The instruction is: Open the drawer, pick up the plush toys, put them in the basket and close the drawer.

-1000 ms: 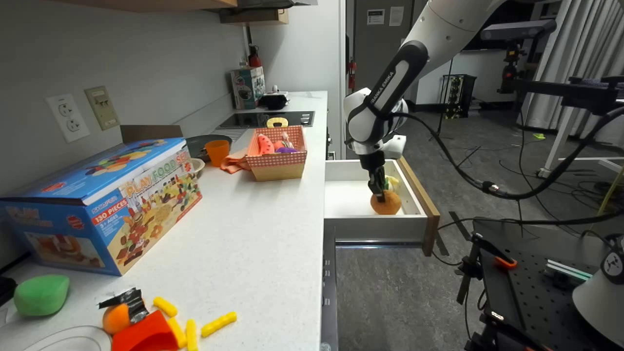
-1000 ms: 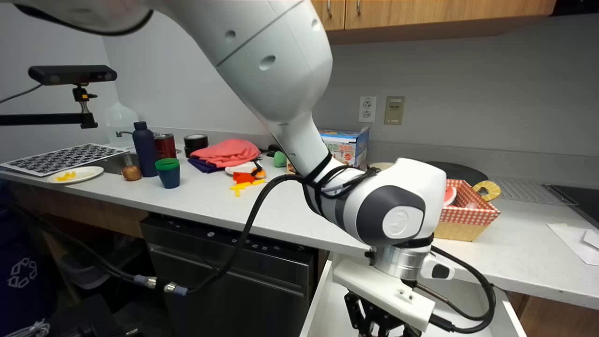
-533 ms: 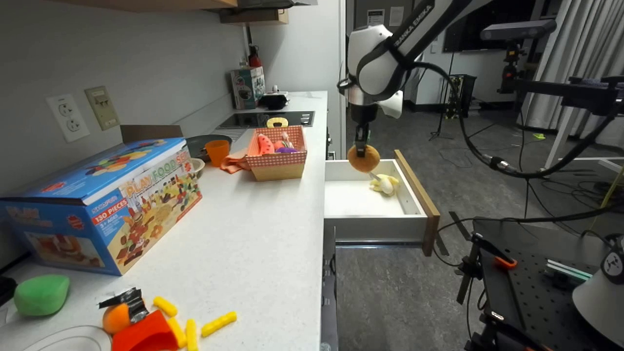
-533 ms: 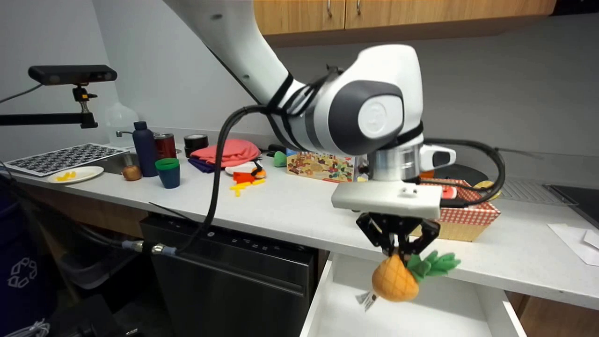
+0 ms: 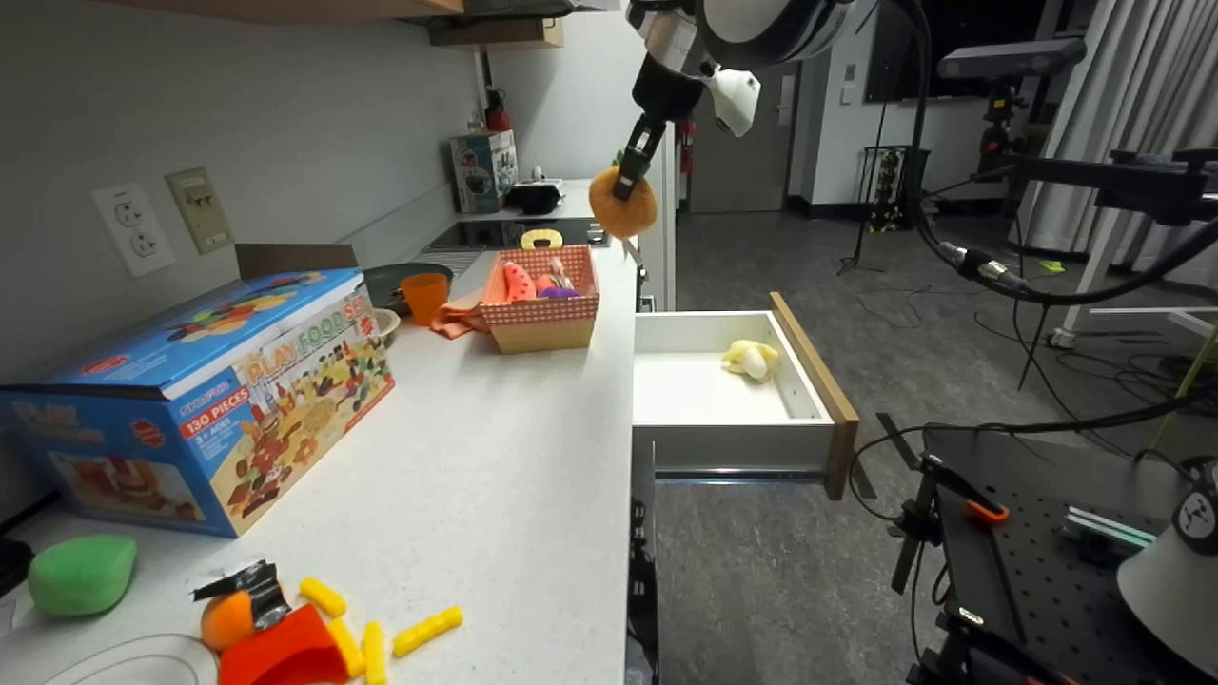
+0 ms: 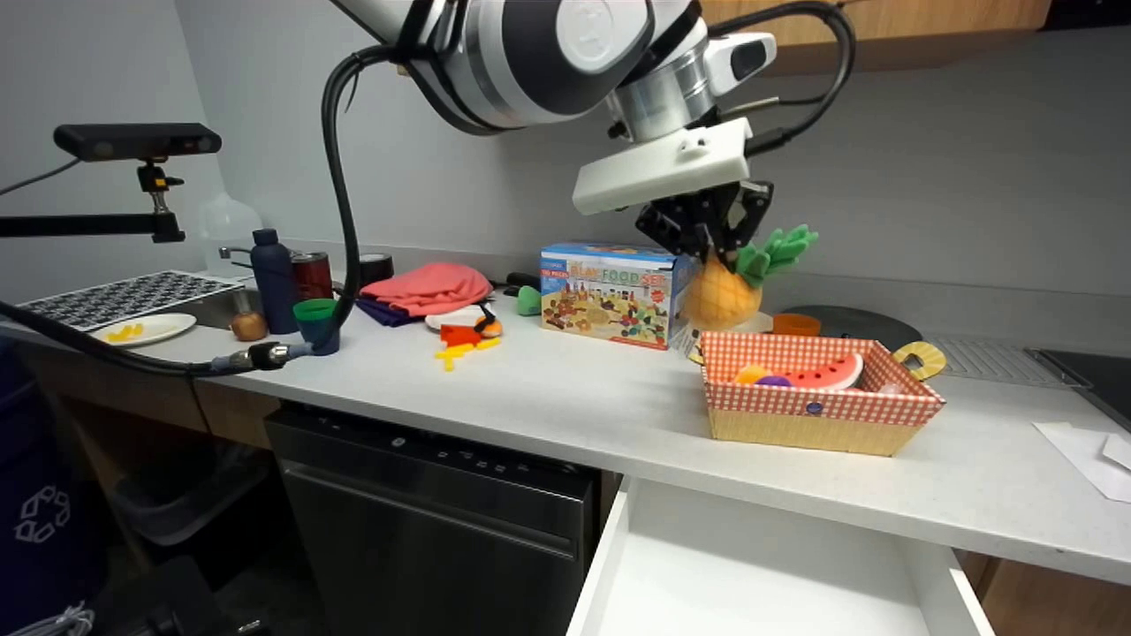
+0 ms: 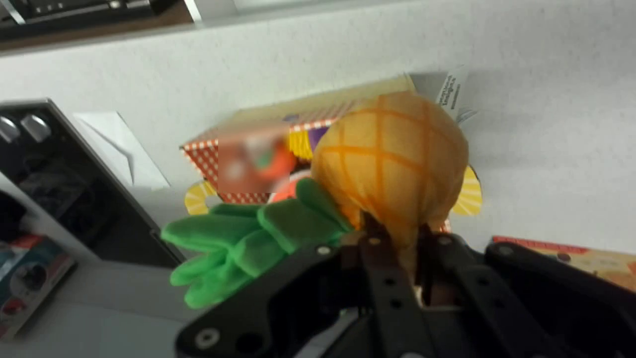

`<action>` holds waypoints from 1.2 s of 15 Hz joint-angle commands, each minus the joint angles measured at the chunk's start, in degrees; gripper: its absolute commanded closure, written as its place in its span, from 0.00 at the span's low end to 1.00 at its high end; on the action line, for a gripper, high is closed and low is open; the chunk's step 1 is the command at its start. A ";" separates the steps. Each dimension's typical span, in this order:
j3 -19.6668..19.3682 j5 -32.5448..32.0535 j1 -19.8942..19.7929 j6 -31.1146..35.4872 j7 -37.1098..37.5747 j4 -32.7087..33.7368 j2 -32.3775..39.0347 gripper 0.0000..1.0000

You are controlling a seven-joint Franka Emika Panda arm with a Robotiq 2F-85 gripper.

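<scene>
Left to right in an exterior view, here's the basket (image 5: 542, 335), a watermelon slice (image 5: 519, 283) inside. Up to the basket's right, the fingers (image 5: 639, 152) are pinching the pineapple toy (image 5: 624, 217), not in yet! Low to the basket's right, the open drawer (image 5: 683, 382) holds the yellow toy (image 5: 751, 362) (one more after this). Danger? The pinch looks narrow, so soft cloth could slip; landing on that slice might roll it out.
</scene>
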 commanded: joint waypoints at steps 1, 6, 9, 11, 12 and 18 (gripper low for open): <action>-1.07 1.35 1.88 1.57 -0.74 -0.44 -0.52 0.87; -1.16 2.32 2.27 3.00 -1.45 -1.24 -0.85 0.97; -1.33 -0.49 1.96 4.77 2.71 4.47 4.93 0.97; -1.39 -0.54 1.80 4.86 4.36 8.72 8.54 0.97; -1.40 -0.44 1.65 4.61 4.93 10.95 10.53 0.97; -1.60 -1.36 1.30 1.65 9.79 24.05 22.70 0.97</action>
